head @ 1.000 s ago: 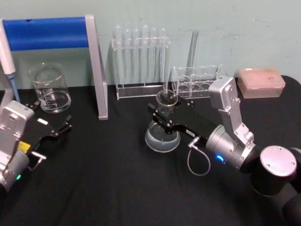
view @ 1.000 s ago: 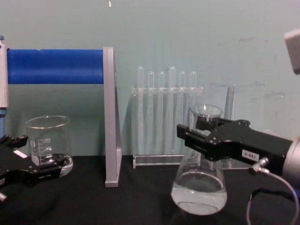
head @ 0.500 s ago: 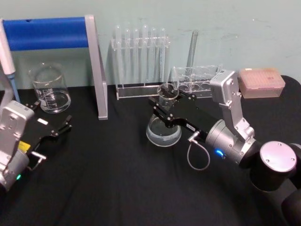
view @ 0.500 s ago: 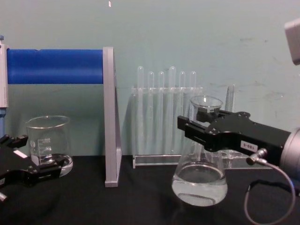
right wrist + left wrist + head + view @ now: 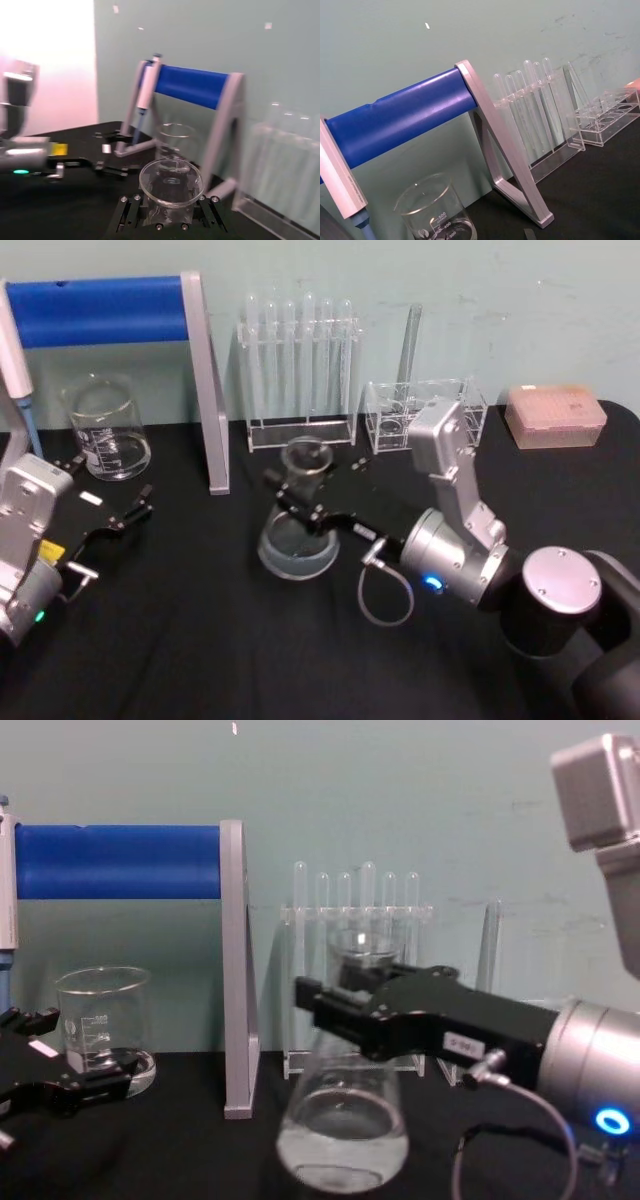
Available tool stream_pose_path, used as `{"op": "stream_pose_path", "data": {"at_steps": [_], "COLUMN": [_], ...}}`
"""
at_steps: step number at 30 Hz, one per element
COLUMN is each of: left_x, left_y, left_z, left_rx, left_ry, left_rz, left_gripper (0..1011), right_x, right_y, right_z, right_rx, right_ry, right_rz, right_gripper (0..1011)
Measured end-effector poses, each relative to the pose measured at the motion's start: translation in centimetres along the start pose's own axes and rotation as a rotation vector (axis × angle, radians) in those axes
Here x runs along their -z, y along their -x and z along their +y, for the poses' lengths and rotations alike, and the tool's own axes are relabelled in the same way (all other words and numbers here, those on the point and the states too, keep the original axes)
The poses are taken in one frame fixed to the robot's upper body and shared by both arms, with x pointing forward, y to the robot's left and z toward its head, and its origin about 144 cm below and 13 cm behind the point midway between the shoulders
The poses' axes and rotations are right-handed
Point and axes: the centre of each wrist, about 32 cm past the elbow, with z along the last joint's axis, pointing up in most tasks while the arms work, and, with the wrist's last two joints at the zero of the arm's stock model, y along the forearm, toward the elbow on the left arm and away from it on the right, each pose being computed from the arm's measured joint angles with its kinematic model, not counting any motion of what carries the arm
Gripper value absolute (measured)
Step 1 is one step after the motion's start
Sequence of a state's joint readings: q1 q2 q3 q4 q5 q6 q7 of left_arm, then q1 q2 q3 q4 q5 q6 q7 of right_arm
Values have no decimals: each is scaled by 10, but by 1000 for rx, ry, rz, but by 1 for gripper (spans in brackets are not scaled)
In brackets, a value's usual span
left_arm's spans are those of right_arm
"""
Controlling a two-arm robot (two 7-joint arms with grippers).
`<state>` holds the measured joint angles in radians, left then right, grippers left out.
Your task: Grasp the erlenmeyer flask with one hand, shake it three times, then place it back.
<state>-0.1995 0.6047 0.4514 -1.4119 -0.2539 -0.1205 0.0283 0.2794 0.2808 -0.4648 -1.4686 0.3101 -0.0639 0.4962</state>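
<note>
The erlenmeyer flask is clear glass with a little clear liquid in its wide base. It stands upright near the middle of the black table. My right gripper, the working hand, is shut on the flask's neck just below the flared rim. Its black fingers clamp the neck from both sides. I cannot tell whether the base touches the cloth. My left gripper rests open at the table's left, in front of the beaker, with nothing in it.
A glass beaker stands at the back left under a blue-barred grey stand holding a pipette. Behind the flask stand a test tube rack and a low clear rack. A pink box is at the back right.
My right arm has swung the held flask to the left and nearer to me, after a small shift backward half a second ago. The left arm has not moved.
</note>
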Motion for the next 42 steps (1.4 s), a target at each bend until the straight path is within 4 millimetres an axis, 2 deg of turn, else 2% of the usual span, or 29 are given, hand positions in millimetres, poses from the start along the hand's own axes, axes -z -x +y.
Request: {"op": "stream_pose_path", "data": {"at_steps": [13,19,23,31,42], "left_x": [0,0,0,0,0], "left_y": [0,0,0,0,0], "left_z": [0,0,0,0,0], "left_rx": [0,0,0,0,0], "left_ry": [0,0,0,0,0], "left_rz": [0,0,0,0,0], "left_gripper": [1001,1001,1001,1001,1001], "right_x": [-1,-1,-1,-1,-2], "right_y": [28,30,24,-2,-40], "right_z": [10,12,12,6,-14], "right_rx": [-160,-181,-152,-12,201], "right_ry": [-13,-12,-14,-5,19], "right_rz": [52,55,50,25,-19], "right_gripper": [451,450,451,451,451]}}
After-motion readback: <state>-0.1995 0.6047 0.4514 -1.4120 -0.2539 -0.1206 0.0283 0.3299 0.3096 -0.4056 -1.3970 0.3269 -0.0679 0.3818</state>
